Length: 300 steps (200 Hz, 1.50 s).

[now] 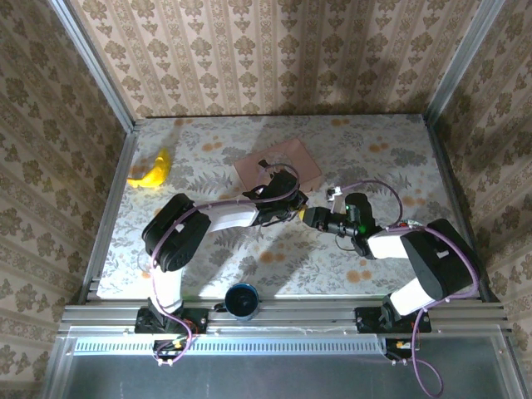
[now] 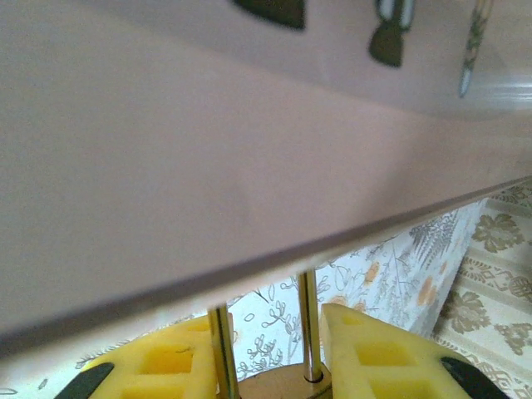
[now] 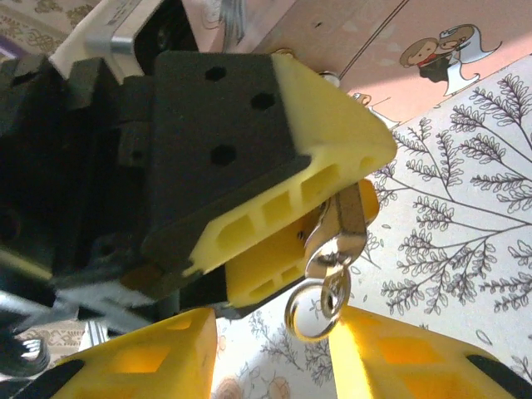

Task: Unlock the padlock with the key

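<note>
The flat pink picture box (image 2: 208, 141) has a smooth, card-like face with a faint satin sheen. Just below its edge, the small brass-coloured metal padlock (image 2: 283, 387) shows a dull, brushed-looking body and two bright, polished steel shackle legs (image 2: 309, 324). The left gripper (image 2: 274, 353) clamping it has fingers (image 2: 382, 357) of matt yellow plastic, moulded with hollow cells, on a matt black plastic housing (image 3: 216, 116). Beside the box, the shiny silver metal key ring (image 3: 309, 314) gleams like chrome. The right gripper (image 3: 274, 349) wears the same matt yellow plastic. Under the box, the floral table cover (image 3: 465, 249) looks smooth and printed, with little gloss.
</note>
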### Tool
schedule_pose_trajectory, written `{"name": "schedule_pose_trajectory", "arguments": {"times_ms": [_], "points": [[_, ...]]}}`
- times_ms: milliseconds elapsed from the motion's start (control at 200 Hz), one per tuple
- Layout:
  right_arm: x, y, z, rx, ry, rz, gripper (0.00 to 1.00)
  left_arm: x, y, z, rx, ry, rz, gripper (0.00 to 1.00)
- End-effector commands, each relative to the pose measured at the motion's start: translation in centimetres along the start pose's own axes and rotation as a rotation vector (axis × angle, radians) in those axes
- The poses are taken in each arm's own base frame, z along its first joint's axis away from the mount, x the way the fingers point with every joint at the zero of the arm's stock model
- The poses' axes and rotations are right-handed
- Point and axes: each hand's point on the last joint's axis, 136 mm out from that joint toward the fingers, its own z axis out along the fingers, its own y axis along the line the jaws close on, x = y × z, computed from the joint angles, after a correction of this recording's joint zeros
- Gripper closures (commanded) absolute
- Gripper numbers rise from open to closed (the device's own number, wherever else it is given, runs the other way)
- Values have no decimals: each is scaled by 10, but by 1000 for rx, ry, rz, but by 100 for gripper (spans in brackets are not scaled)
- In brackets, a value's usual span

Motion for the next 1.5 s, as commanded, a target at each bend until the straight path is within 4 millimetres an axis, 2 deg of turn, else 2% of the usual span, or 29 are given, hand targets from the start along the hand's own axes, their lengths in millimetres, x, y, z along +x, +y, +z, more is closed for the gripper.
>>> {"name": "schedule_pose_trajectory", "arguments": {"times_ms": [0, 275, 525, 965, 1225, 1495], "points": [[7, 1, -8, 21, 14, -42, 56, 44, 15, 5, -27, 189, -109, 100], [5, 0, -4, 14, 7, -39, 56, 47, 6, 4, -4, 202, -106, 100], [0, -1, 0, 9, -10, -33, 56, 48, 7, 5, -5, 207, -108, 100], [-28, -17, 6, 72, -105, -16, 57, 51, 11, 1, -10, 222, -117, 100], [-41, -8, 15, 5, -126, -4, 58, 53, 8, 1, -4, 234, -114, 100], [-48, -8, 16, 1, -149, 8, 69, 54, 9, 0, -8, 238, -111, 100]]}}
